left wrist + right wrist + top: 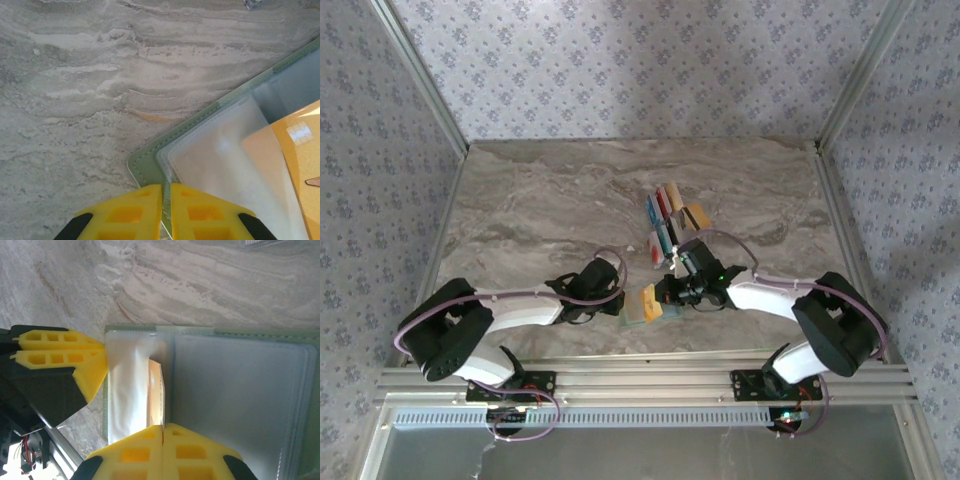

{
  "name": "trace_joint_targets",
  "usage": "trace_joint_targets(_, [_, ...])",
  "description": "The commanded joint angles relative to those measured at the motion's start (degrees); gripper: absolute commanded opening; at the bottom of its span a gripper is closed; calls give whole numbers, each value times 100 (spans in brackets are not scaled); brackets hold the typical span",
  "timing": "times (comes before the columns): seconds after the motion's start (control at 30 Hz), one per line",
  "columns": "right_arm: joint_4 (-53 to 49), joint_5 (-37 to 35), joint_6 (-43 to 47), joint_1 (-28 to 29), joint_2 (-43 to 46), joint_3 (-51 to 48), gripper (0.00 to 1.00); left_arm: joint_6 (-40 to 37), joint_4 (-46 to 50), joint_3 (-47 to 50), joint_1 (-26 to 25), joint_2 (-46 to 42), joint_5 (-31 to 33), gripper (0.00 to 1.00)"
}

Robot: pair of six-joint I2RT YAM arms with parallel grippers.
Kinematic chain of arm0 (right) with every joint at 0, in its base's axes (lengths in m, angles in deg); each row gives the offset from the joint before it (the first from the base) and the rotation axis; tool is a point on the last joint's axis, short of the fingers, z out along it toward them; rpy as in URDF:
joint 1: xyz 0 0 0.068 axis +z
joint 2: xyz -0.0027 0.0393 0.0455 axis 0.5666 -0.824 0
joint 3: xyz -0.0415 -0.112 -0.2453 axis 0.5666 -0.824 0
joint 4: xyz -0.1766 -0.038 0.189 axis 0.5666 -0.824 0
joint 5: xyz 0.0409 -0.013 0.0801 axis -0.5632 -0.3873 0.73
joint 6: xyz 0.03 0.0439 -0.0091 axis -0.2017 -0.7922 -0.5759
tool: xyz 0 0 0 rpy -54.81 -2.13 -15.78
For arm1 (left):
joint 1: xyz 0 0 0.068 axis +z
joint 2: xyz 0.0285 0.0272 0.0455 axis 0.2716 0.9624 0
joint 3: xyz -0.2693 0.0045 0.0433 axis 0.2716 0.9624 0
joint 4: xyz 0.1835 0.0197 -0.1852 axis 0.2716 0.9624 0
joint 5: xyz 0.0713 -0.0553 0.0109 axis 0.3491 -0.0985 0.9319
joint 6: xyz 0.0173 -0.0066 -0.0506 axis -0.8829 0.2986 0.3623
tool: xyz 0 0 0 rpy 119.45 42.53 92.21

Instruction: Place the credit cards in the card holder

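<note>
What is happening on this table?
The left hand pinches the edge of the flat sage-green card holder on the marble table. The right hand grips a thin tan card, partly inside a clear pocket. The other coloured cards lie farther back.

Near: one holder and one orange card. Farther off: about six more cards, fanned and overlapping too much for a sure count. Two claws: left claw, right claw. One worktop.
</note>
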State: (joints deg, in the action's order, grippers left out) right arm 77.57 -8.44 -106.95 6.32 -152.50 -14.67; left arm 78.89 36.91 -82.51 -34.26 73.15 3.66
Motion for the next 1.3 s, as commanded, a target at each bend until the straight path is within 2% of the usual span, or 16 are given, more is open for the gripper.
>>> trace_joint_targets(0.0, [0,-294,102,-1,-267,10,0,-33,134,-69,-25,72,122,14])
trace_joint_targets(0.63, [75,-1110,185,499,-486,145,0,-32,142,-63,-26,59,93,14])
trace_joint_targets(1.17, [830,-1095,-151,1046,-870,218,0,4,81,-106,-28,121,39,14])
trace_joint_targets(1.27, [861,-1058,-161,1084,-927,244,5,-11,81,-122,-26,140,41,14])
